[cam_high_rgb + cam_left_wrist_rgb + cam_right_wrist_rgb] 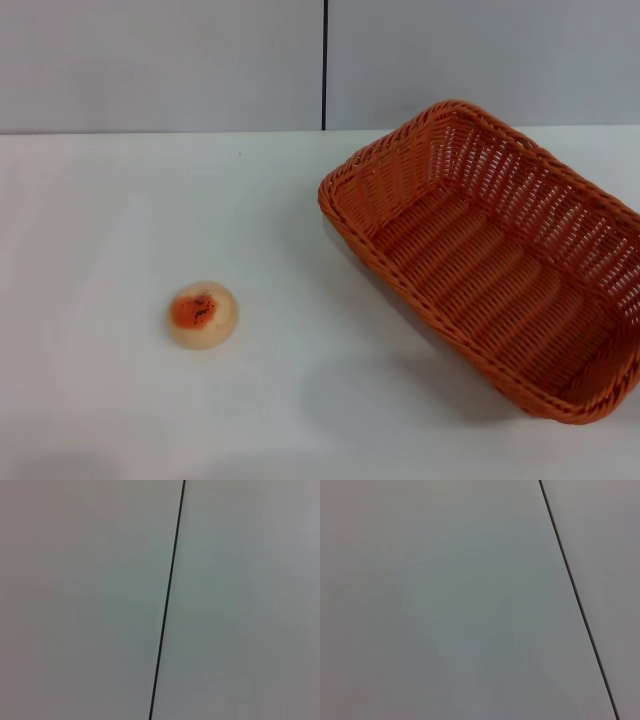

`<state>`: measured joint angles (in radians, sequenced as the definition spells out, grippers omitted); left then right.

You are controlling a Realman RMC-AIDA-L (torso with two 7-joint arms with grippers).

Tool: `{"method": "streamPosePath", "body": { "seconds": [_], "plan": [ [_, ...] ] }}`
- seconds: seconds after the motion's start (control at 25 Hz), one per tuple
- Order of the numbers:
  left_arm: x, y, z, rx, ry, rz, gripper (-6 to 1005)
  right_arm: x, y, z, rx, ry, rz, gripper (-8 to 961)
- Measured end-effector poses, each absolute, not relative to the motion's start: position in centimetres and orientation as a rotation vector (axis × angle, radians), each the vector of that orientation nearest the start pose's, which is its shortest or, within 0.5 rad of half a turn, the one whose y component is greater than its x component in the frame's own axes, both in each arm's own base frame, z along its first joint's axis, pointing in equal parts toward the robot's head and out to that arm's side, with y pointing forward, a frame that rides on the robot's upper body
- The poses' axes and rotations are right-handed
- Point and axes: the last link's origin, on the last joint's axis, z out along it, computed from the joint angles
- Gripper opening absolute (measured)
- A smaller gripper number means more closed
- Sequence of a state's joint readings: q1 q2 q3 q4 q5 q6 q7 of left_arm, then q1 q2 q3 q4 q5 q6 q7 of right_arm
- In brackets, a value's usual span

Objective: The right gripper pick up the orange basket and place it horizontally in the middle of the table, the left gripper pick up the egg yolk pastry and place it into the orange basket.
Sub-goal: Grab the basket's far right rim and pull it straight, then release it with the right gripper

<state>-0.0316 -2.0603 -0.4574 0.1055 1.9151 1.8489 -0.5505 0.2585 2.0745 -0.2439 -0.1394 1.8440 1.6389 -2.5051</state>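
White worktop (120,220) fills the head view, carrying two items well apart. Nearest, toward the robot's left, sits the egg yolk pastry (203,315), glazed top up, alone on the bare surface. Farther back on the robot's right lies the orange basket (490,255), set at an angle, its far short end near the worktop's back edge, its right end running out of view. Beyond stands a grey wall (160,60) split by a dark vertical seam (324,65). Neither end effector is in view; both wrist cameras show only panelled wall.
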Motion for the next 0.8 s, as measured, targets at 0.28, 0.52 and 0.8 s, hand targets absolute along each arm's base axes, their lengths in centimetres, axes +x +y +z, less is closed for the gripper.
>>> {"method": "streamPosePath", "body": {
  "seconds": [0.28,0.52,0.8],
  "plan": [
    [-39.1,14.4,6.6,-1.367,-0.5,-0.925,799,35.4,25.4,5.4,-1.522,0.503,1.072,832],
    [-39.1,14.4,6.5,-1.36,-0.505,-0.925,799,35.4,25.5,5.2,-1.53,0.51,1.067,831],
    [-39.1,14.9,6.5,-1.373,-0.51,-0.921,799,35.8,26.0,7.4,-1.6,0.555,1.1,831]
  ]
}}
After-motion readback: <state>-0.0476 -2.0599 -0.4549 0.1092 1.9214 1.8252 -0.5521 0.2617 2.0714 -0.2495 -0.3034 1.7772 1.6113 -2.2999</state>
